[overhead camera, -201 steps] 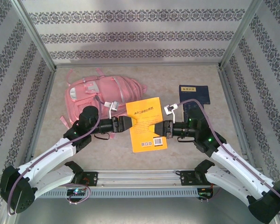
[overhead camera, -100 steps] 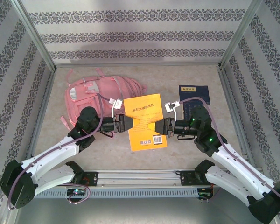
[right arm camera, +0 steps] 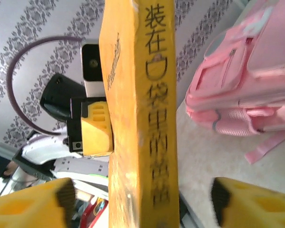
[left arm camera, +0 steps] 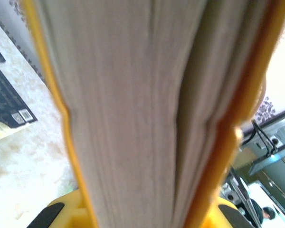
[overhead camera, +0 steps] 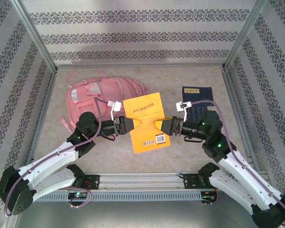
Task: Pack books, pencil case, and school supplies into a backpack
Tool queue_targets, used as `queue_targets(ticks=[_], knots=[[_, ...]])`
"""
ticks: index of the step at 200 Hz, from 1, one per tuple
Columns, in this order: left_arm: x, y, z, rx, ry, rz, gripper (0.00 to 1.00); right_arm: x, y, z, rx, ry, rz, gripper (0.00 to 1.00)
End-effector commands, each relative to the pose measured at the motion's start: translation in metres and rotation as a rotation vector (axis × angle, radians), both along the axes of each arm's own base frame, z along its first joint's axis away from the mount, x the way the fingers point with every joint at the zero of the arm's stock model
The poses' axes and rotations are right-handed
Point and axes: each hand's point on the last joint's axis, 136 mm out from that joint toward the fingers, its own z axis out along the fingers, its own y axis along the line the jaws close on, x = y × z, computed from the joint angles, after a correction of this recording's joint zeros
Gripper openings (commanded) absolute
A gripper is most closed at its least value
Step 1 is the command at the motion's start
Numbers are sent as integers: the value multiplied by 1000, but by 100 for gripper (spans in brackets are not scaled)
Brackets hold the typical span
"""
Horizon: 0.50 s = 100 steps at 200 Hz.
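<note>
Yellow-orange paperback [overhead camera: 145, 111], rectangular, pale-paged, pinched edgewise by left gripper [overhead camera: 132, 126]; right gripper [overhead camera: 164, 126] splayed, clear of spine.

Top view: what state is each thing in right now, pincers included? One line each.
yellow book: closed, held above the table.
left pincer: shut on the yellow book's page edge.
right pincer: open, fingers wide of the spine.
backpack: lying flat, front up; main zip unclear.
navy book: closed, flat on the table.
</note>
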Motion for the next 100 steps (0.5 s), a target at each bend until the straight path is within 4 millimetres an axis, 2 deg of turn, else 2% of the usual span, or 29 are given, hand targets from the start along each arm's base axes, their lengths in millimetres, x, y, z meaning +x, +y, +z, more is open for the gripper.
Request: queue_targets(ticks=[1, 10, 44, 68, 100], knots=[[11, 18, 46, -127, -105, 146, 0, 12, -12, 11, 88, -32, -118, 95], [16, 24, 52, -160, -106, 194, 0, 15, -15, 11, 128, -23, -146, 98], [34, 41, 73, -265, -100, 335, 0, 33, -32, 9, 265, 20, -291, 98], [42, 39, 78, -288, -92, 363, 0, 32, -36, 20, 342, -44, -332, 98], [51, 30, 76, -298, -73, 377, 0, 30, -24, 30, 350, -79, -309, 98]])
